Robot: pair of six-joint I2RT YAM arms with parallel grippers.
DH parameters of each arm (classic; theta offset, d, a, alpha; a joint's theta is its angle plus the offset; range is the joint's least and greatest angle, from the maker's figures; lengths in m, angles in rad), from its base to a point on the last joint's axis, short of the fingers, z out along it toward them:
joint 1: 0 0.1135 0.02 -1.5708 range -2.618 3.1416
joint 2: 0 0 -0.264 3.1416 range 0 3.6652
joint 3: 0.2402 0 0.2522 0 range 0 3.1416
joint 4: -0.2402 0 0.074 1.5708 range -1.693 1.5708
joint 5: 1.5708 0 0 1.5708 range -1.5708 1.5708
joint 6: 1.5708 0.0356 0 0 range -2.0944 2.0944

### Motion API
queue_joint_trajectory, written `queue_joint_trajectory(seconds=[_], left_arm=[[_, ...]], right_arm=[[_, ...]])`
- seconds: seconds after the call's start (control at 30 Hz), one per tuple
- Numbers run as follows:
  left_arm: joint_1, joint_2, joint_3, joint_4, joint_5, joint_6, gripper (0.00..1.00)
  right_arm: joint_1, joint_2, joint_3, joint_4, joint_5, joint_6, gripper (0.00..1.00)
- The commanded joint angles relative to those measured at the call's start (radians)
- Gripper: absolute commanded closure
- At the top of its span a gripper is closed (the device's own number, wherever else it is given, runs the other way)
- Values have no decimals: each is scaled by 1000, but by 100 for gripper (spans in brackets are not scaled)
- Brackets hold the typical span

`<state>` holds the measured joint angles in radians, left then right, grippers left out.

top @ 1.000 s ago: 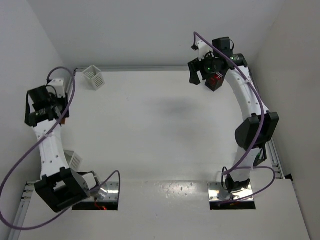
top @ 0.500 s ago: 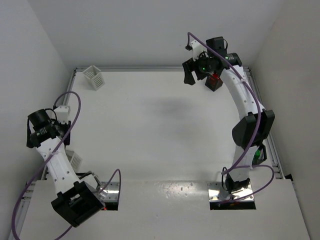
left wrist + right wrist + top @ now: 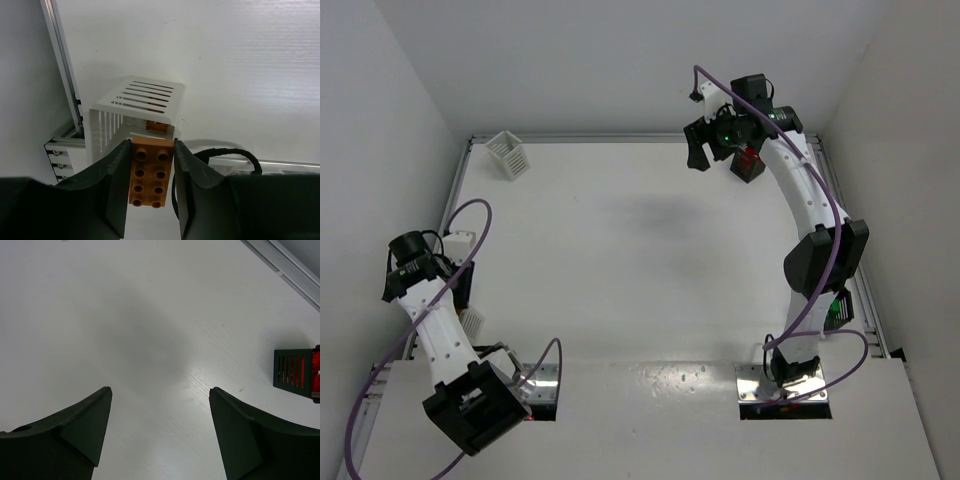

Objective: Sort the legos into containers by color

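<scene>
orange brick (image 3: pixel 149 175) just short of the white basket (image 3: pixel 140 97)
left claw (image 3: pixel 152 150) clamps it, long axis pointing at the basket just ahead; right claw (image 3: pixel 160 405) gapes empty.

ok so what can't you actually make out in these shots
- near white basket, left wrist view: its slats and the held orange-brown brick hide most of its contents
- black basket, right wrist view: cut off by the right edge; top view: right arm covers part
- far white basket, top view: contents too small to tell
</scene>
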<state>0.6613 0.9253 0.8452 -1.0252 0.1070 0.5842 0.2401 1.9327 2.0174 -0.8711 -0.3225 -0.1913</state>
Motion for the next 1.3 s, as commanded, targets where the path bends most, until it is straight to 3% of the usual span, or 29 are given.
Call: queue_joint_trajectory(seconds=[0.0,0.4,0.53,0.67,0.7,0.8,0.93,1.07,1.27], left_arm=[[11,-17,-6,-18,-20,25,99],[21,-17,-15,45,-144,-6,98],[21,-8,-24,65,-155,-15,84],[21,1,-12,85,-155,-24,52],[21,10,-12,85,-155,-24,49],[21,23,14,85,-144,-24,41],[21,62,64,85,-121,-24,38],[21,90,185,66,6,-24,37],[-170,297,463,24,152,-161,15]], right_arm=[[7,-26,1,9,3,-8,21],[7,-26,1,9,3,-8,21],[7,-17,1,9,3,-8,21],[7,-17,10,9,3,-8,21],[7,-17,10,9,3,-8,21],[7,-8,10,9,3,-8,21],[7,-8,20,9,3,-8,21],[7,-8,20,9,3,-8,21],[-4,-40,0,27,65,13,18]])
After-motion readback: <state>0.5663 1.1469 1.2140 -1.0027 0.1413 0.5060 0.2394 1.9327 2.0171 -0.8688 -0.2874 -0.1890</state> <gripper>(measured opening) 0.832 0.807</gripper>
